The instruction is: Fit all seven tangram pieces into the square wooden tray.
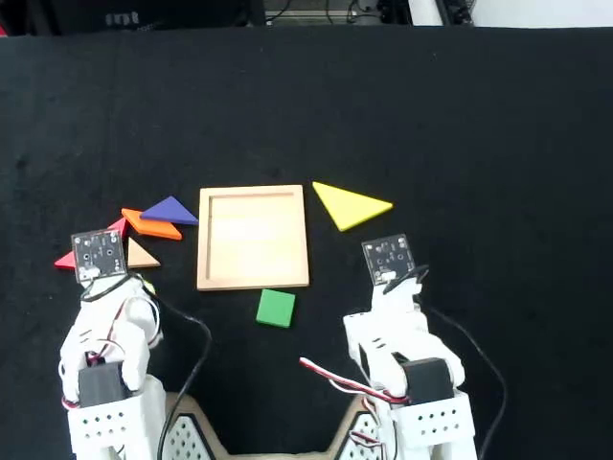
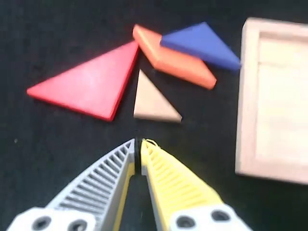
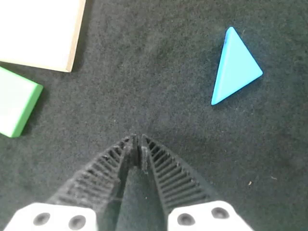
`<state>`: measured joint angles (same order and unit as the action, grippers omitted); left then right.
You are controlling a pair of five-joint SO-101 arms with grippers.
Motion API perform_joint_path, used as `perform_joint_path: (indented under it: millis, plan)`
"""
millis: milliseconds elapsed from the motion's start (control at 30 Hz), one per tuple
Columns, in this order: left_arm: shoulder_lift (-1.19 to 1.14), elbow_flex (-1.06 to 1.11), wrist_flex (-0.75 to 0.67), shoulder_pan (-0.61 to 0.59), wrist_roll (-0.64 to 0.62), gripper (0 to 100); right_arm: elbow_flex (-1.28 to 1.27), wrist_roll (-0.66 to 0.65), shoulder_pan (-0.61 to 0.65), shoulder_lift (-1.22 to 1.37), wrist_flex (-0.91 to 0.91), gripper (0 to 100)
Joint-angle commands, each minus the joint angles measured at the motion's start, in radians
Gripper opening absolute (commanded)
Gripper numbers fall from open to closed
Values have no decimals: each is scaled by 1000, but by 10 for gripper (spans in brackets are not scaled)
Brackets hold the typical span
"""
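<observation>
Sitting in the middle of the black desk (image 1: 460,115) is the square wooden tray (image 1: 204,240). It is pale wood with a raised rim all round, and its bare floor shows from edge to edge. Every piece I can see lies outside it, on the desk.

A big yellow triangle (image 1: 350,205) lies just beside the tray's far corner on the right arm's side, with a thin gap between them. A green square (image 1: 276,308) lies near the tray's near edge, a little tilted and not touching it.

On the other side of the tray is a bunch of four pieces. The blue triangle (image 2: 199,42) lies partly on top of the orange piece (image 2: 180,65). The orange piece touches a corner of the big red triangle (image 2: 89,84). A small tan triangle (image 2: 153,103) sits just beside the red one.

A light blue triangle (image 3: 236,67) lies alone on the desk near the right hand (image 3: 138,144).

The left hand (image 2: 139,144) is closed tight with nothing in it, and its tip points at the tan triangle from close by. The right hand is closed tight too and has nothing in it.

Black desk spreads wide past the tray's far edge.
</observation>
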<state>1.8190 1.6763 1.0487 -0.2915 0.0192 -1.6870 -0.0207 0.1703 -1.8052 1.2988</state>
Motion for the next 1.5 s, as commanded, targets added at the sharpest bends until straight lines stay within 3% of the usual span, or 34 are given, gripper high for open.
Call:
perform_joint_path:
  millis: [0, 100, 200, 333, 433, 600, 700, 900, 1000, 1200, 1467]
  plan:
    - [5, -54, -40, 42, 2, 30, 2, 3, -9, -90, -2, 15]
    - [5, -47, -35, 128, 17, 30, 2, 3, -12, -90, -110, 15]
    - [5, -12, -46, 174, 127, 30, 2, 3, -44, -90, -324, 15]
    - [5, -68, -127, 108, 284, 30, 2, 2, -71, -90, -511, 15]
    - [5, -117, -170, 119, 230, 30, 4, 2, -71, -90, -614, 15]
    - [5, -217, -100, 196, 150, 30, 74, 3, -118, -88, -718, 16]
    - [5, -243, -132, 209, 183, 30, 147, 3, -155, -87, -741, 25]
    - [-2, -236, -321, 216, 117, 30, 188, 3, -163, -87, -706, 209]
    - [-2, -237, -316, 259, 55, 30, 191, 3, -163, -87, -637, 187]
    - [-3, -245, -242, 343, 138, 30, 225, 3, -199, -85, -589, 129]
    - [-26, -340, -325, 160, -21, 30, 366, 3, -193, -82, -529, 128]
